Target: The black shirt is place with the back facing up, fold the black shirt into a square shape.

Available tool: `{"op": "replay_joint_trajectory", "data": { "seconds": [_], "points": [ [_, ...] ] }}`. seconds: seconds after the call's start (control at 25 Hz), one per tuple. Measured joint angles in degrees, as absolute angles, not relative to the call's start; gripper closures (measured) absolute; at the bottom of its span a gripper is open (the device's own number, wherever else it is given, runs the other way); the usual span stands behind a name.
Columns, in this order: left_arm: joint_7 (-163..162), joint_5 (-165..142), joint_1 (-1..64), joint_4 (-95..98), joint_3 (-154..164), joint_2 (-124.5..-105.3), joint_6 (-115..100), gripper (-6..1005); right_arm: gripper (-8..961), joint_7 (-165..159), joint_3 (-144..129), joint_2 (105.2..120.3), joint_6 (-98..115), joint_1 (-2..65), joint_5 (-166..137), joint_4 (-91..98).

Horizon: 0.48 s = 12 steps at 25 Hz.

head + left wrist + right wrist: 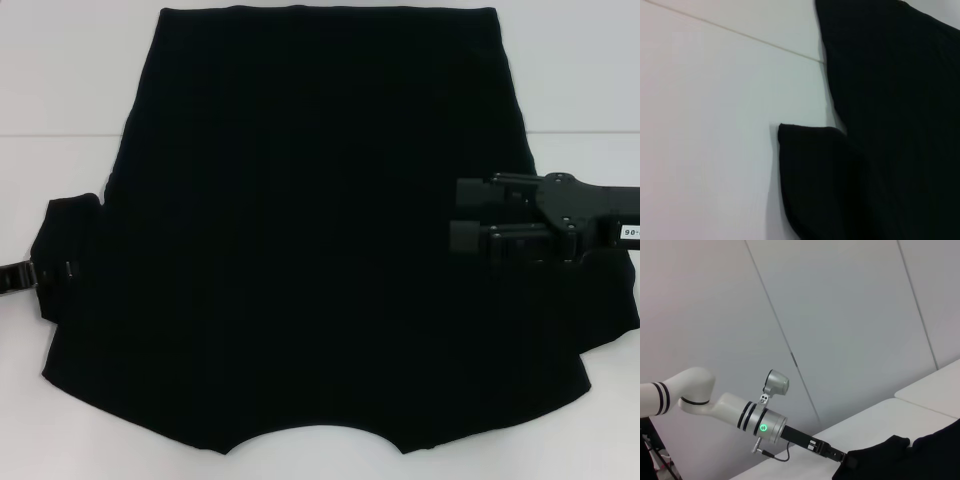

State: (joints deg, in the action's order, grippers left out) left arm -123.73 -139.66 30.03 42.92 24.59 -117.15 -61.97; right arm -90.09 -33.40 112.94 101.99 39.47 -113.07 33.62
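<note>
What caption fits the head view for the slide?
Large black fabric shirt spread flat on the white table; left gripper at its left sleeve, right gripper over its right side.

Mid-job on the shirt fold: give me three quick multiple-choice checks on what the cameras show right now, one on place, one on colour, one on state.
1. Where is the left gripper?
A. at the shirt's left sleeve
B. at the far hem
C. off the table

2. What colour is the table?
A. white
B. brown
C. green

3. How does the black shirt lie?
A. folded into a square
B. spread flat, unfolded
C. bunched in a heap

Answers: 1 A, the head view shows it at the left sleeve edge. 2 A, bare white surface surrounds the shirt. 3 B, body and sleeve lie spread, while the right gripper hovers over its right side.
</note>
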Motion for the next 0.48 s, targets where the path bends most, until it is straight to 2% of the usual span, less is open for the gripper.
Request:
{"op": "replay_joint_trajectory", "data": {
  "seconds": [0.2, 0.28, 0.48],
  "points": [
    [-123.77, -139.66, 30.08, 43.21, 24.45, -117.16, -61.94, 223, 37, -90.05, -33.32, 112.94, 102.07, 39.35, -112.61, 33.67],
    [-123.77, -139.66, 30.08, 43.23, 24.44, -117.16, -61.76, 428, 38, -90.04, -33.31, 112.94, 102.07, 39.34, -112.6, 33.69],
    [-123.75, -139.69, 30.07, 43.32, 24.43, -117.13, -61.45, 630, 38, -90.02, -33.24, 112.94, 102.05, 39.31, -112.58, 33.82]
  ]
}}
